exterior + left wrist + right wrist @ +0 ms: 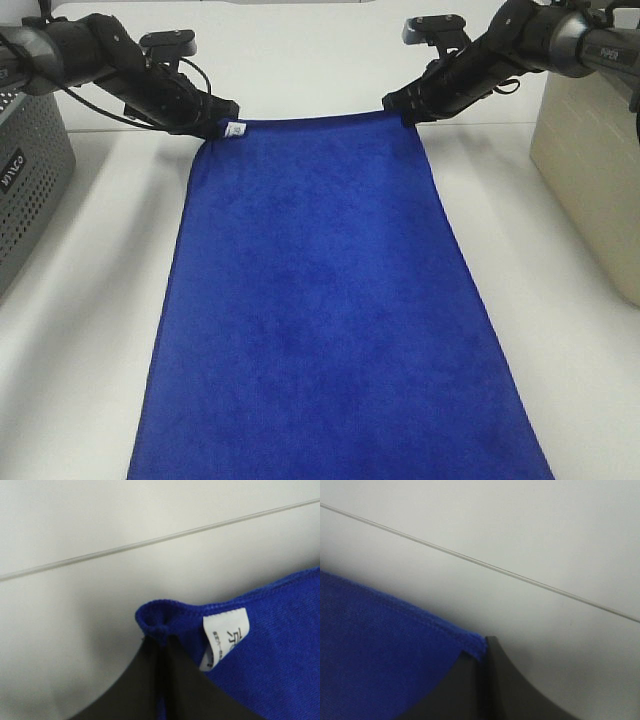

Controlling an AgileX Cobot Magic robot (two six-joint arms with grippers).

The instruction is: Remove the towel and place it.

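Note:
The royal-blue towel (325, 300) lies stretched lengthwise down the middle of the white table (90, 330), reaching the near edge of the view. My left gripper (222, 122) is shut on its far left corner, beside the small white tag (236, 130). In the left wrist view the dark fingers (145, 690) pinch the blue hem (165, 617) next to the tag (225, 635). My right gripper (402, 110) is shut on the far right corner. In the right wrist view the fingers (470, 690) clamp the towel's edge (445, 635).
A grey perforated basket (25, 180) stands at the left edge. A beige bin (595, 170) stands at the right. A thin seam runs across the table (310, 50).

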